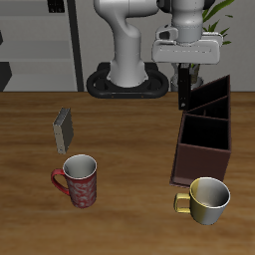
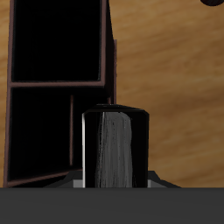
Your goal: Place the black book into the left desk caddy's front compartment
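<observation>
Fingers [image 1: 186, 78]: I see them clamped on the black book [image 1: 185, 92].
Black book: upright, above the left desk caddy [image 1: 206, 134].

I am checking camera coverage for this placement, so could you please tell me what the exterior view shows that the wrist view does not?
Only the exterior view shows the yellow mug, the grey book, the robot's base and the gripper from outside. The wrist view looks from closer up into the left desk caddy, showing its dark compartments and a divider. Both show the black book held upright in the gripper, the caddy and the wooden table.
</observation>
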Robot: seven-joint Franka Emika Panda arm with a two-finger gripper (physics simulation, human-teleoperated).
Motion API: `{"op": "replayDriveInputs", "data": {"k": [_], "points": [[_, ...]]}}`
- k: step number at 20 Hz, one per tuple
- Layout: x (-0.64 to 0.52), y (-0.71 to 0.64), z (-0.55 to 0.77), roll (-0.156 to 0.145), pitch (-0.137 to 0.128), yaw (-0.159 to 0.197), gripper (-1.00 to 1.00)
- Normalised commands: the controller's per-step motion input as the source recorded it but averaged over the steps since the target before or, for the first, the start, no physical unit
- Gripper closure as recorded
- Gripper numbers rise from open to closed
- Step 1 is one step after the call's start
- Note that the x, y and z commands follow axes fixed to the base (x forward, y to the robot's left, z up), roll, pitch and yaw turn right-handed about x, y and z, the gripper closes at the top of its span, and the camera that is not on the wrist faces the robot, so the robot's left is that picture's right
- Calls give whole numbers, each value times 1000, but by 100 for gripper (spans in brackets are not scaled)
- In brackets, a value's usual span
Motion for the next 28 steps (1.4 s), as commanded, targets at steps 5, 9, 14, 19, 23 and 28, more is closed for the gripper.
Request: {"op": "replayDriveInputs", "data": {"k": [5, 9, 14, 19, 23, 28], "points": [[105, 142, -54, 14, 18, -3, 100], [29, 99, -53, 9, 7, 1, 100], [66, 105, -73, 17, 14, -2, 100], [51, 73, -29, 8, -5, 1, 100], [36, 29, -14, 5, -3, 2, 100], [80, 22, -10, 2, -4, 2, 100]]}}
